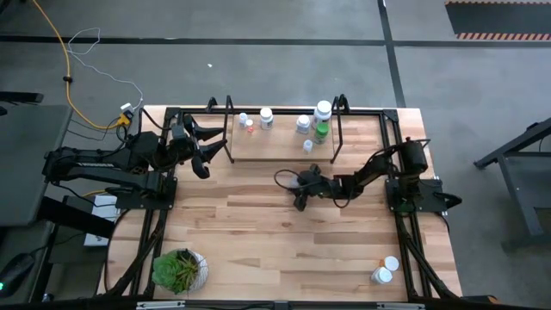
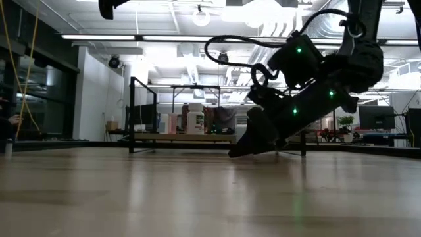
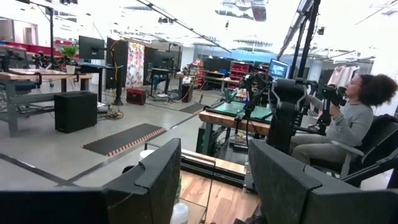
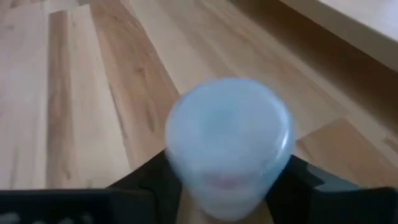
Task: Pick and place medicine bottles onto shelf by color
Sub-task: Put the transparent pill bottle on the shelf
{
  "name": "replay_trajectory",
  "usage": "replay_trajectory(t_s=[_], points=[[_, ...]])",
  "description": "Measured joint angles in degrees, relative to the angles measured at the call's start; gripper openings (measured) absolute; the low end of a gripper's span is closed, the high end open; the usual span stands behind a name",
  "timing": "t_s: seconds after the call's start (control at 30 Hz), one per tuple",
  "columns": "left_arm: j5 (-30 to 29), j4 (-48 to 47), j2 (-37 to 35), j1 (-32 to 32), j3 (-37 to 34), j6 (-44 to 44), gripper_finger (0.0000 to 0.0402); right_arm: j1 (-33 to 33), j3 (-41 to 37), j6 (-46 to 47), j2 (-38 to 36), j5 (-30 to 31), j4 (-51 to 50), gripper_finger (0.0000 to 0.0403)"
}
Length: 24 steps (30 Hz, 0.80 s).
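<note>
From the high view, note the right gripper (image 1: 301, 193) low over the table (image 1: 284, 250), just in front of the shelf (image 1: 280, 148). The shelf already carries several bottles (image 1: 266, 118), white and green, with one small orange one among them. Two more bottles, one white and one orange, stand near the table's front right corner, well apart from either arm. The left gripper (image 1: 200, 148) waits beside the shelf's left end; a plant (image 1: 179, 269) sits at front left.

In the low view, the right gripper (image 2: 245, 146) tilts steeply down towards the table surface, shelf behind it.

The left wrist view shows its fingers (image 3: 158, 180) standing apart with nothing between them. A person sits beyond the table.

In the right wrist view, a white bottle (image 4: 229, 144) sits between the fingers (image 4: 143, 180), which close on its sides. Judge this a grasp for carrying to the shelf's white group.
</note>
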Motion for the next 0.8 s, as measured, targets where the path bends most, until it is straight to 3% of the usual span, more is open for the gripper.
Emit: replay_trajectory(t_s=[0.13, 0.27, 0.37, 0.47, 0.6, 0.8], points=[[0.00, -0.02, 0.00, 0.00, 0.00, 0.00, 0.0179, 0.04, -0.04, 1.33, -2.28, -4.45, -1.93, 0.0121], [0.11, -0.16, 0.00, -0.04, 0.00, 0.00, 0.0179, 0.05, 0.01, 3.30, -8.76, -9.70, -6.90, 0.0121], [1.79, -0.80, 0.83, -0.09, 0.25, -0.86, 0.0179, 0.05, 2.25, 3.86, -15.54, -12.11, -16.23, 0.0121], [3.82, -8.12, 3.87, -0.09, 3.69, -3.09, 0.0179, 0.05, 8.89, 0.52, -20.97, -12.27, -32.06, 0.0121], [9.69, -22.44, 11.06, -0.01, 10.57, -5.85, 0.0186, 0.05, 19.72, -8.01, -22.08, -10.71, -50.56, 0.0121], [15.93, -30.22, 22.63, 0.00, 15.87, -6.92, 0.0230, 0.00, 30.76, -15.71, -18.52, -8.23, -60.48, 0.0129]])
